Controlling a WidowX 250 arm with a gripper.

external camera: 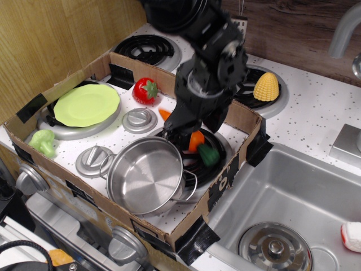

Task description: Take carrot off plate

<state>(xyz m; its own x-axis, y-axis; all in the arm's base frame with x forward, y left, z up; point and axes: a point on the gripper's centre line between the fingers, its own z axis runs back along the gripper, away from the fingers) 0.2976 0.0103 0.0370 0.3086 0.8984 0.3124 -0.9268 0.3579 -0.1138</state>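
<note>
A speckled white toy stove counter (316, 113) with black coil burners fills the view, a steel sink at its near right corner and a wood panel along its left edge. A low cardboard box wall (225, 183), taped at the corners, fences my working area, I judge so nothing rolls off the counter.

Nearest the front edge sits the shiny round steel pot (144, 175), with a small round silver stove knob to its left and a pale green toy broccoli (44, 141) near the front-left corner.

Just beyond the pot, my black gripper (185, 135) is low over the front-right burner, clamped on the orange tapered plastic toy carrot (196, 140); its dark green stem cap points toward the sink and its orange tip shows on the far side of my fingers. The carrot looks at or just above the coil; I cannot tell whether it touches.

Farther left, the flat round lime-green plastic plate (86, 104) rests bare, well apart from the carrot. A red toy tomato (145, 90) lies beyond, and a yellow corn cob (266, 86) sits toward the back edge outside the box.
</note>
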